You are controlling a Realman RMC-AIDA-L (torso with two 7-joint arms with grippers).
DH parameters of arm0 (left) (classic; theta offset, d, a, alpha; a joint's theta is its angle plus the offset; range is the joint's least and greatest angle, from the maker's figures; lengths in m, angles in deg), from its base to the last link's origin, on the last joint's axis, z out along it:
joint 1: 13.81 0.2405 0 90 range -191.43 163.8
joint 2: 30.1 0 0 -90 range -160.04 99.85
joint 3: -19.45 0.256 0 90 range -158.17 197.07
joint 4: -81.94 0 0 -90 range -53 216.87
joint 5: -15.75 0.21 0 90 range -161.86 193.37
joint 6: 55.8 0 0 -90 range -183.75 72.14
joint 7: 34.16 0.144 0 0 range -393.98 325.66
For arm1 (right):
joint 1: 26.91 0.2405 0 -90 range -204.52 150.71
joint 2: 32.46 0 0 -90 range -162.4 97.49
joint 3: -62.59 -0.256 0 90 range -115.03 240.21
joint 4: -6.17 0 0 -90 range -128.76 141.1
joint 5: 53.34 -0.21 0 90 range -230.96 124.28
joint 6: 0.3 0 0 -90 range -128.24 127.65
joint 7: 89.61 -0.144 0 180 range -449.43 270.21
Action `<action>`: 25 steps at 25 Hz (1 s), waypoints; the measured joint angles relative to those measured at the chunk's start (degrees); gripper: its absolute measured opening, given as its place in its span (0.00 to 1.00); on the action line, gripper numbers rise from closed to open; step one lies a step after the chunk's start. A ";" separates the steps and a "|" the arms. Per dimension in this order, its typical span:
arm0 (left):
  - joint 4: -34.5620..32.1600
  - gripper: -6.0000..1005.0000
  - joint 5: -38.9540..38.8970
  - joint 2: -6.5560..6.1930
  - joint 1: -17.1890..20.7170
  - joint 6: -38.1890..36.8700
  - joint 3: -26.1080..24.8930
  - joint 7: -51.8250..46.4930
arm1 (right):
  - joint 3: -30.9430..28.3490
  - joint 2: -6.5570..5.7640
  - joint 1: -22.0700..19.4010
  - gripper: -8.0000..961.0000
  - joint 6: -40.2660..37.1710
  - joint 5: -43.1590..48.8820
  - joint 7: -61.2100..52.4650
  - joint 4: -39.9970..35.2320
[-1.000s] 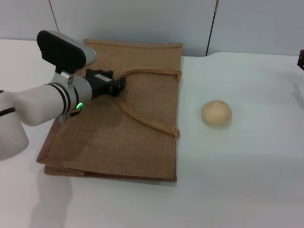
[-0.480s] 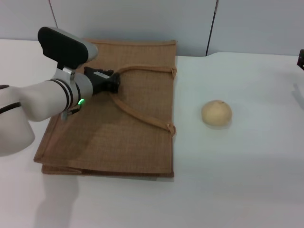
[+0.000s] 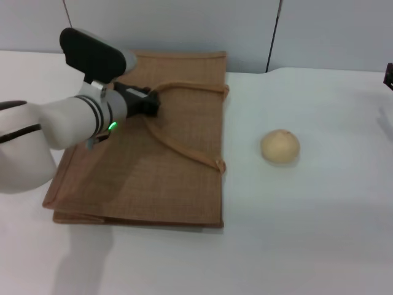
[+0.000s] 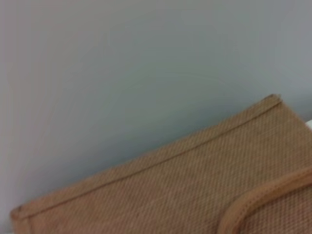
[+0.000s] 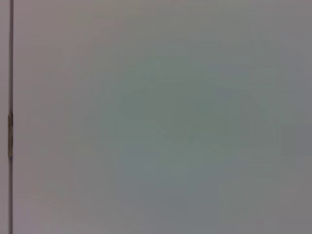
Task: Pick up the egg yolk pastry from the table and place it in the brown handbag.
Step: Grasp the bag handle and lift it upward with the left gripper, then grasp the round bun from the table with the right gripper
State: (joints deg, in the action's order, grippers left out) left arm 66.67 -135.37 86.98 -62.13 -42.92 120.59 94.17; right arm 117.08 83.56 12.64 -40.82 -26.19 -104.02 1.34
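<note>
The brown handbag lies flat on the white table, left of centre. My left gripper is over the bag's upper part, shut on its arched strap handle, which rises from the bag up to it. The egg yolk pastry, a small pale yellow dome, sits on the table to the right of the bag, apart from it. The left wrist view shows the bag's woven top and a piece of the handle. Only a dark bit of my right arm shows at the far right edge.
A grey wall stands behind the table, close to the bag's far edge. The right wrist view shows only a plain grey surface.
The bag has slid a little to the left with its handle in my left gripper. The gripper has closed on the handle. The pastry has not moved.
</note>
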 joint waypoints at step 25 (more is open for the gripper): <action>-55.33 0.12 -0.19 -9.23 20.23 -22.33 16.70 -5.86 | 14.24 -0.06 -0.77 0.89 1.34 0.67 -12.03 -0.45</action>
State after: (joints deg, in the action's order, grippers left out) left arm 11.34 -135.55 77.75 -41.90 -65.25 137.29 88.32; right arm 131.32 83.50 11.88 -39.47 -25.52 -116.06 0.89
